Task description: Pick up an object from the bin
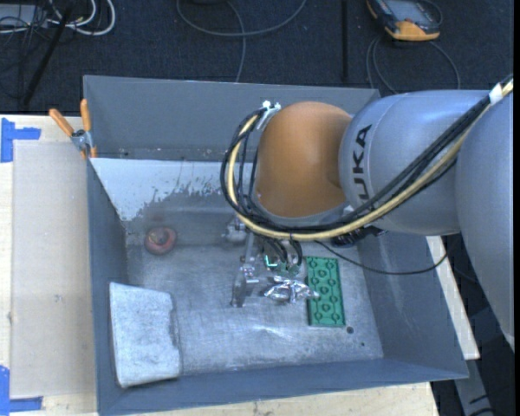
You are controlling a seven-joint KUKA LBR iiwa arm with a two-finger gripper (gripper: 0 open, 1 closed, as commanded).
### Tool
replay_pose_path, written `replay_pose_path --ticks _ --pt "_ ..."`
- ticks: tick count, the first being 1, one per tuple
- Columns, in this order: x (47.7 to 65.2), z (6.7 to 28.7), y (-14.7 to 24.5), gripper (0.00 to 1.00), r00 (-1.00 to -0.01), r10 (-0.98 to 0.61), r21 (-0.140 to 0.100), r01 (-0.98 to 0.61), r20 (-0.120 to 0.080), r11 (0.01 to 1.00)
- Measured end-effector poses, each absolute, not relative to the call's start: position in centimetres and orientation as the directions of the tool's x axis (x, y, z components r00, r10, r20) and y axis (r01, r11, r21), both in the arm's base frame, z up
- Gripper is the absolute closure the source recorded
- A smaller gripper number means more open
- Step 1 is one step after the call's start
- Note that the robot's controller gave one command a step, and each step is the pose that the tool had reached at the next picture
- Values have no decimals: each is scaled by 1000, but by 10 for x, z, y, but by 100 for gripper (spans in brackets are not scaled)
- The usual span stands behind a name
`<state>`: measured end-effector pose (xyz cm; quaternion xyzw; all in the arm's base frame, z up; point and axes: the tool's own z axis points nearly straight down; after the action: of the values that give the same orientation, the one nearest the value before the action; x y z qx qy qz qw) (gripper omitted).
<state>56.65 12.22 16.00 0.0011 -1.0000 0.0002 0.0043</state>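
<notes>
Jaws hang low over the floor of the bin (104, 258), tucked under the orange wrist cover (299, 159) and its looped cables (236, 185). Shadow and glinting metal hide so much of them that I cannot tell how far open they stand, or whether anything sits between them. Touching them or just beside them, on the side the arm comes in from, lies a small crumpled silvery thing (283, 292) that is hard to separate from the jaws' own metal. Just past it on that same side is a flat green block (323, 291) with rows of holes, its long axis running from the far wall toward the near wall. This looks the likeliest pick: the jaws would need a short shift toward the arm's side, then a close across the block's short width. Well apart on the opposite side, toward the far wall, sits a small reddish-brown round thing (160, 239). Farthest off, in the near corner on that side, lies a pale grey rectangular pad (143, 332).
</notes>
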Motion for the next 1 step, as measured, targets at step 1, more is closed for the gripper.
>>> replay_pose_path --ticks 1 --pt "592 72 60 0 -972 -236 3 -236 -3 972"
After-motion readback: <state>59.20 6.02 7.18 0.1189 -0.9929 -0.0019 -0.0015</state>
